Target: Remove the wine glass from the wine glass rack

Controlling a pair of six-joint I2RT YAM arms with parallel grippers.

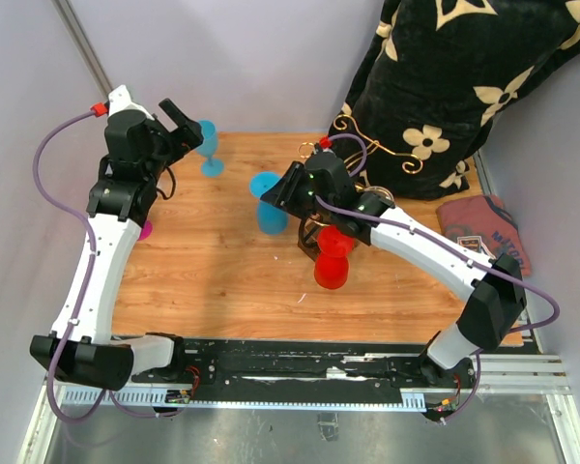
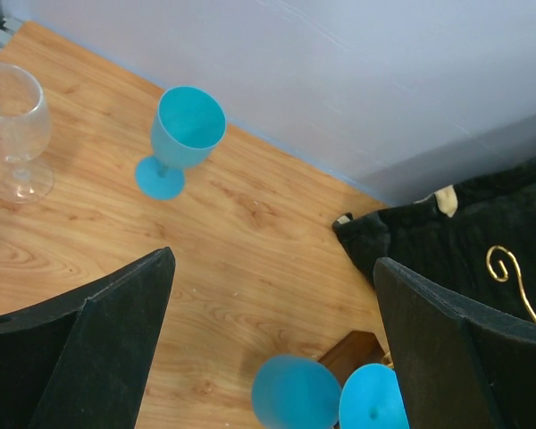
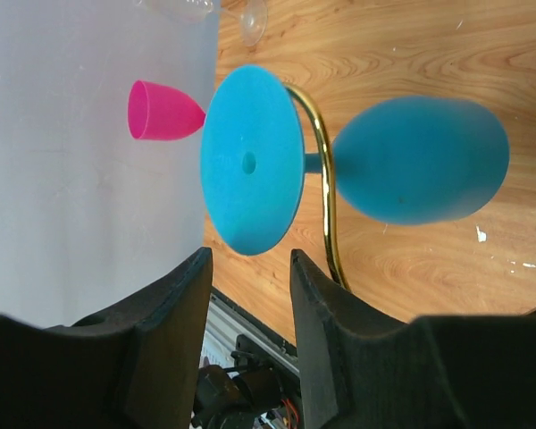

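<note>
— Looking down from overhead, what is the rack [image 1: 306, 238] like?
— Thin gold wire curled into scrolls, on a dark brown base. It stands on the wood-grain surface [image 1: 222, 280], right of centre, close against a black cloth [image 1: 445, 77] with cream flowers. The wine glass [image 1: 269, 215], smooth matte blue, hangs foot-up on the rack's left side. A red glass [image 1: 331, 263] is just beside the base.
— Any room to move?
— The near half of the surface is bare board. The right claw [image 1: 274, 196] is right at the wine glass. The left claw [image 1: 182, 130] is well apart from it, near the back edge beside a teal glass [image 1: 210, 147].
— And the left wrist view?
— The left claw gapes wide and holds nothing, with wood and the wine glass showing between its fingers. The teal glass stands upright near the wall, and a clear glass [image 2: 13, 116] stands to its left.
— The right wrist view?
— The wine glass hangs by its stem in the rack's wire, between its flat round foot and rounded bowl. The right claw's jaws stand a little apart and grip nothing. Their tips are at the foot's rim; I cannot tell whether they touch it. A pink glass [image 3: 161, 110] shows beyond.
</note>
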